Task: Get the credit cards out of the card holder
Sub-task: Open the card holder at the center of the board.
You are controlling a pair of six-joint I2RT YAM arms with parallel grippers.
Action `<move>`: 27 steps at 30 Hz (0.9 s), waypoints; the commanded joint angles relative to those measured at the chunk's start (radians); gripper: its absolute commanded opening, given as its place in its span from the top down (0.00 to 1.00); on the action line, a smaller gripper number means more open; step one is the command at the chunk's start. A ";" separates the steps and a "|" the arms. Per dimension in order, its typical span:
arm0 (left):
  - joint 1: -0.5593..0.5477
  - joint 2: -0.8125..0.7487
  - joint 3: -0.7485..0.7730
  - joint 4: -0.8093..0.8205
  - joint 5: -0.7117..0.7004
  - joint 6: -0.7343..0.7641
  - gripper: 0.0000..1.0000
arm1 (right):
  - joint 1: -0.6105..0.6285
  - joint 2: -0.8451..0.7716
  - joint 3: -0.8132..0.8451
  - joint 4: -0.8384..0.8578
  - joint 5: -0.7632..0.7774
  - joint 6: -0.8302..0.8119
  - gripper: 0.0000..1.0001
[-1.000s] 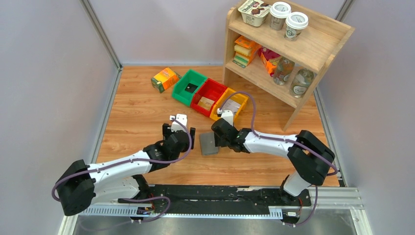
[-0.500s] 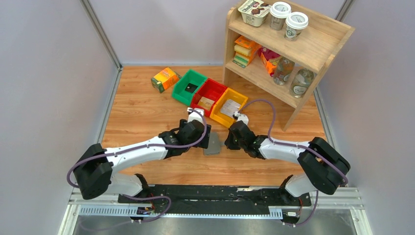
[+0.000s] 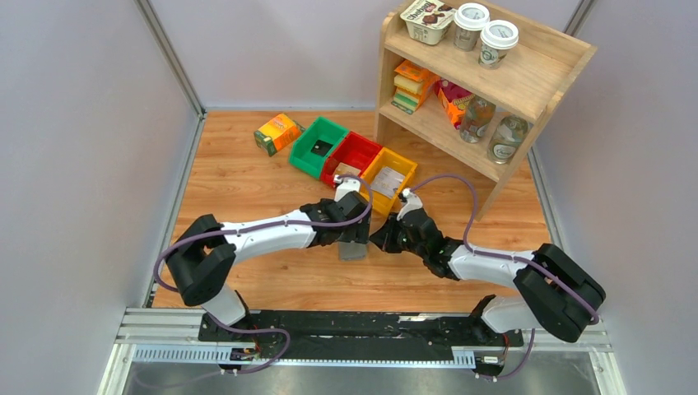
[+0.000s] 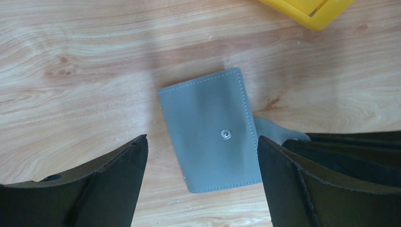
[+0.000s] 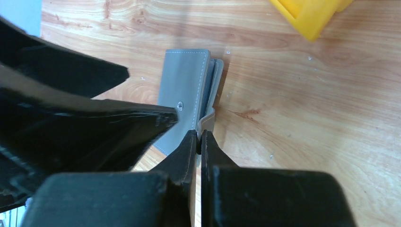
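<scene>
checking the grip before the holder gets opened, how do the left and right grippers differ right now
The left gripper is wide open; the right gripper is shut. The left straddles the card holder from above, holding nothing; the right pinches its snap tab. Both sit over the same folded holder.

Plain grey walls (image 3: 82, 123) on three sides, light wooden table (image 3: 234, 169), small wooden shelf (image 3: 547, 62) at far right corner
</scene>
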 commanded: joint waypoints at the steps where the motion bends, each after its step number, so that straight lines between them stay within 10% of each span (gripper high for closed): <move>1: -0.005 0.062 0.087 -0.042 -0.015 -0.017 0.08 | 0.002 -0.014 -0.008 0.108 -0.029 0.008 1.00; 16: 0.039 0.155 0.119 -0.084 -0.027 -0.063 0.09 | 0.003 -0.068 -0.047 0.143 -0.022 -0.019 1.00; 27: 0.076 -0.031 -0.029 -0.056 -0.040 -0.077 0.40 | 0.003 -0.109 -0.048 0.076 0.066 -0.042 1.00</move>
